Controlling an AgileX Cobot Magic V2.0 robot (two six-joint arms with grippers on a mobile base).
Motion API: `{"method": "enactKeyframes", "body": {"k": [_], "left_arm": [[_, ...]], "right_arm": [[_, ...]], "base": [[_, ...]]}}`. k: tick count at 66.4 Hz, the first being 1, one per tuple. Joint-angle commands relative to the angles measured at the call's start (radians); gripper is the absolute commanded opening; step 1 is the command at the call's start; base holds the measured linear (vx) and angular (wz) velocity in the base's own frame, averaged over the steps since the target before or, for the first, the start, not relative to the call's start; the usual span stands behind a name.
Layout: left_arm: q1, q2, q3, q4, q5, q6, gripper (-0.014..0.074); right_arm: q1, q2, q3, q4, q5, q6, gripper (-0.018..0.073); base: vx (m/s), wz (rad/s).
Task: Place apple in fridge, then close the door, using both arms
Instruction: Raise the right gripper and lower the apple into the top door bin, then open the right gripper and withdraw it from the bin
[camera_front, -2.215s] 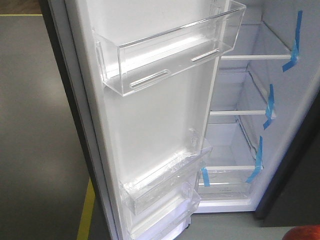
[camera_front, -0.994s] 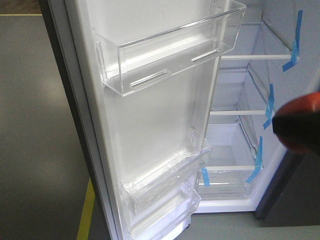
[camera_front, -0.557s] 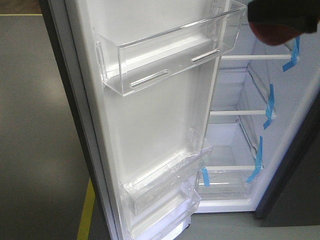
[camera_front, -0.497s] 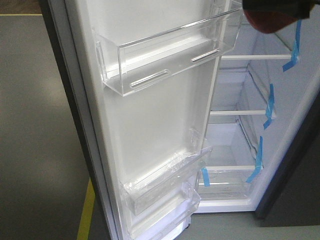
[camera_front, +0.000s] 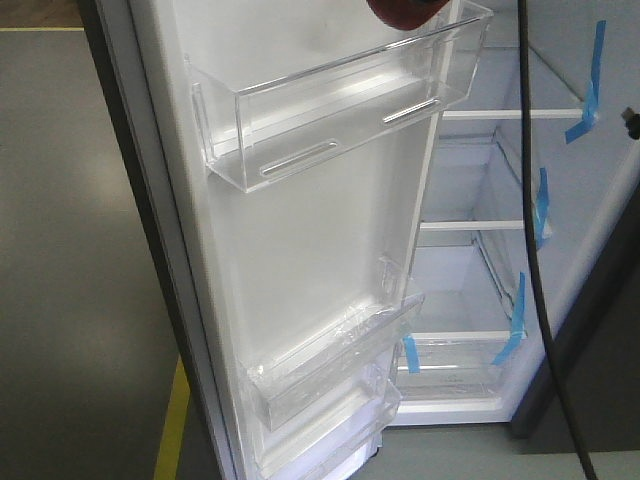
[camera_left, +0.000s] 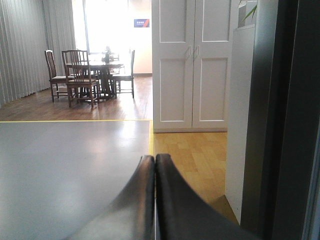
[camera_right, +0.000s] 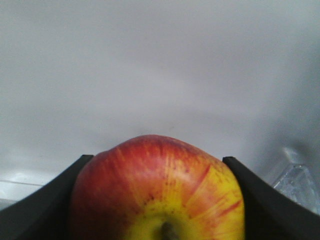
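The fridge (camera_front: 480, 225) stands open, white inside, its glass shelves marked with blue tape. Its door (camera_front: 300, 230) is swung wide, the white inner face carrying clear plastic bins. The red apple (camera_front: 400, 10) shows only as a sliver at the top edge, just above the upper door bin (camera_front: 340, 110). In the right wrist view the apple (camera_right: 160, 195), red with a yellow patch round the stem, fills the space between the black fingers of my right gripper (camera_right: 157, 158), facing a white surface. My left gripper (camera_left: 154, 159) is shut on nothing, low beside the fridge's dark grey outside (camera_left: 295, 125).
A black cable (camera_front: 527, 200) hangs down in front of the fridge shelves. A yellow line (camera_front: 172, 420) crosses the grey floor left of the door. The left wrist view shows a white panelled cabinet (camera_left: 192, 65) and a dining table with chairs (camera_left: 90, 75) far behind.
The apple in the right gripper rose from the lower right and moved left to the top edge above the upper door bin. A black cable now hangs in view.
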Motion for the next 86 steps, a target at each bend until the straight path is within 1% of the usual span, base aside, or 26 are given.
{"method": "enactKeyframes", "body": {"k": [1, 13, 23, 32, 43, 56, 60, 66, 74, 78, 86], "left_arm": [[-0.003, -0.015, -0.016, -0.001, -0.077, -0.009, -0.0006], [-0.003, -0.015, -0.016, -0.001, -0.077, -0.009, -0.0006], [-0.003, -0.015, -0.016, -0.001, -0.077, -0.009, -0.0006], [-0.003, -0.015, -0.016, -0.001, -0.077, -0.009, -0.0006], [-0.003, -0.015, -0.016, -0.001, -0.077, -0.009, -0.0006], [-0.003, -0.015, -0.016, -0.001, -0.077, -0.009, -0.0006], [-0.003, -0.015, -0.016, -0.001, -0.077, -0.009, -0.0006], [-0.003, -0.015, -0.016, -0.001, -0.077, -0.009, -0.0006], [-0.003, -0.015, -0.016, -0.001, -0.077, -0.009, -0.0006], [-0.003, -0.015, -0.016, -0.001, -0.077, -0.009, -0.0006], [-0.003, -0.015, -0.016, -0.001, -0.077, -0.009, -0.0006]], "right_arm": [[0.003, -0.001, -0.064, 0.01, -0.089, 0.017, 0.0143], [0.003, 0.038, -0.063, 0.009, -0.15, 0.017, 0.0172], [0.003, 0.051, -0.063, 0.005, -0.145, 0.017, 0.022], [0.003, 0.051, -0.062, -0.017, -0.127, 0.023, 0.0327], [0.003, 0.051, -0.062, -0.047, -0.126, 0.069, 0.0485], [0.003, 0.051, -0.062, -0.045, -0.126, 0.078, 0.0607], [0.003, 0.051, -0.062, -0.043, -0.125, 0.078, 0.0627], [0.003, 0.051, -0.062, -0.043, -0.125, 0.088, 0.0634], [0.001, 0.04, -0.062, -0.043, -0.111, 0.132, 0.0629], [0.001, 0.026, -0.062, -0.044, -0.079, 0.176, 0.0626], [0.002, -0.02, -0.06, -0.045, 0.02, 0.219, 0.0619]], "base": [[0.0, 0.0], [0.0, 0.0], [0.0, 0.0], [0.0, 0.0], [0.0, 0.0], [0.0, 0.0], [0.0, 0.0], [0.0, 0.0], [0.0, 0.0], [0.0, 0.0], [0.0, 0.0]]}}
